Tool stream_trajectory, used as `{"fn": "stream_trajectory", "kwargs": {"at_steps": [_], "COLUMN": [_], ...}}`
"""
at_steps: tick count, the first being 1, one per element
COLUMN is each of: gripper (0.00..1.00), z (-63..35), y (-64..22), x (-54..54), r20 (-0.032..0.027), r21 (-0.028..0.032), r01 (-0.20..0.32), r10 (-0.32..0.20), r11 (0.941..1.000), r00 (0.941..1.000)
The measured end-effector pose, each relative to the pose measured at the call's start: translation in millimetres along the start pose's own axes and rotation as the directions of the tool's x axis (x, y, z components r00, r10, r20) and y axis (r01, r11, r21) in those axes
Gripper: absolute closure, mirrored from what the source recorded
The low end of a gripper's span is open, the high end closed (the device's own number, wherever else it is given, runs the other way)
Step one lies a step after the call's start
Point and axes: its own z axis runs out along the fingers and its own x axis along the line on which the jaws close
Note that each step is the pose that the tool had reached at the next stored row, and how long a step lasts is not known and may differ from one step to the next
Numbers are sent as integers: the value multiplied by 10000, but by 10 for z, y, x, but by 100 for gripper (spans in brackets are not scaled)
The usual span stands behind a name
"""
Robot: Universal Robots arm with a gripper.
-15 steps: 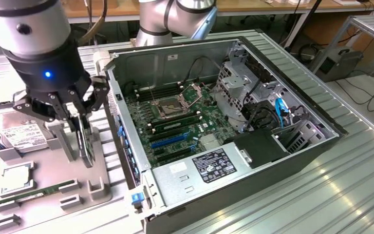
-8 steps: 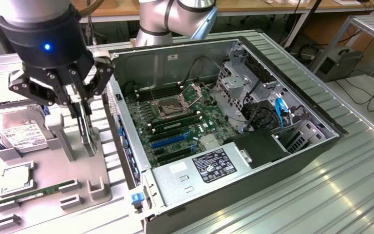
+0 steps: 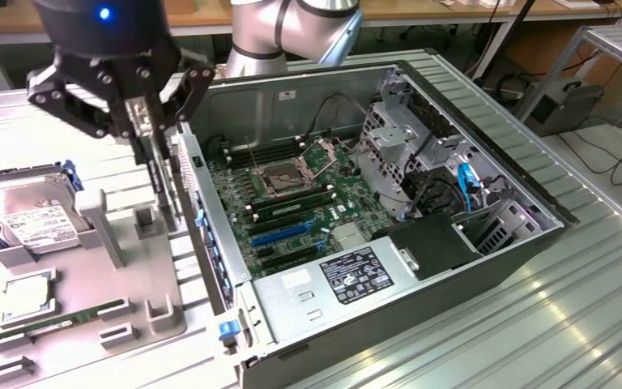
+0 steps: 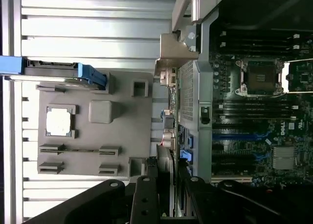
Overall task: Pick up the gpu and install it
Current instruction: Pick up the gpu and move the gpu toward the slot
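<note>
The gpu is a thin dark card seen edge-on, standing upright over the grey fixture plate just outside the open computer case. My gripper comes down on its upper edge from above and is shut on it. In the wrist view the card's pale edge runs between my two black fingers, with my gripper closed around it. The card's lower end hangs in the air well above the holders on the fixture. Blue expansion slots lie on the motherboard inside the case.
A silver hard drive with blue rails lies at the exterior view's left. A processor chip and a green memory stick rest on the fixture. The case's side wall stands right beside the card. Drive cages and cables fill the case's far side.
</note>
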Motion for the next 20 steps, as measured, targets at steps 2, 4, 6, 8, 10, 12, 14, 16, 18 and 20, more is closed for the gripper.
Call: {"fn": "stream_trajectory", "kwargs": {"at_steps": [2, 4, 6, 8, 10, 12, 14, 16, 18, 20], "gripper": [74, 74, 74, 74, 74, 74, 74, 74, 74, 74], "z": [-69, -159, -184, -186, -182, -176, -172, -164, -151, -131], "y": [2, 5, 5, 4, 3, 1, 0, -2, -3, -5], "x": [-75, -223, -314, -434, -528, -628, -727, -839, -927, -1017], "r20": [-28, -94, -163, -253, -315, -371, -407, -428, -437, -442], "r21": [-28, -55, -56, -61, -63, -67, -68, -68, -69, -69], "r01": [6, 14, 13, 10, 6, 5, 1, 2, 1, 2], "r10": [-6, -15, -14, -11, -8, -7, -4, -5, -4, -5], "r11": [10000, 10000, 10000, 10000, 10000, 10000, 10000, 10000, 10000, 10000], "r00": [10000, 10000, 9999, 9997, 9995, 9993, 9992, 9991, 9990, 9990]}}
